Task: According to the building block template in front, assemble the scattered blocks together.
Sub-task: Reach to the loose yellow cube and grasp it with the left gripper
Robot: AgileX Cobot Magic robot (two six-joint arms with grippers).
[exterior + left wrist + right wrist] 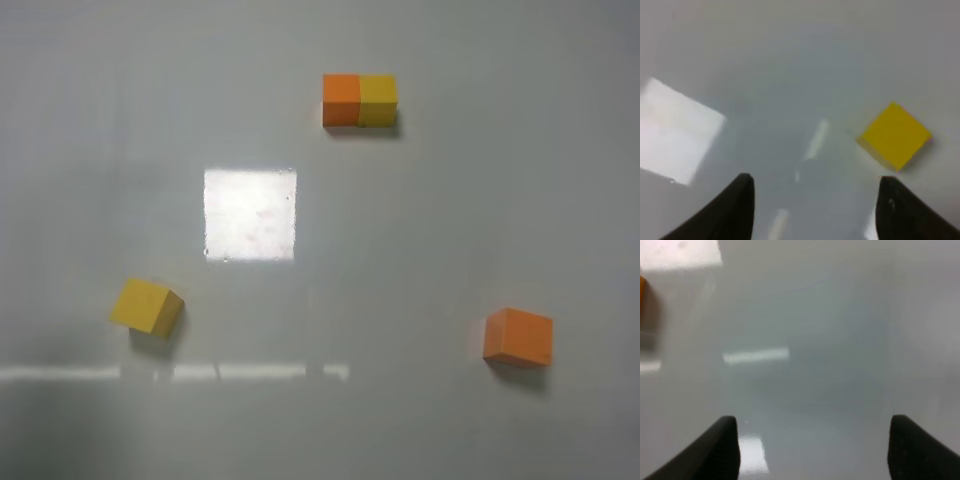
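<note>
As the left gripper [813, 182] hangs with jaws apart, it should centre over the yellow block [895, 135] ahead and square to its rotated faces.

Bench [500, 200]: pale grey, glossy, fills whole overhead view.
Square glare patch [250, 214]: bright white, near middle of bench (edges slightly ragged).
Glare strip [260, 372]: thin, broken in places, runs from left edge of overhead view to below patch.
</note>
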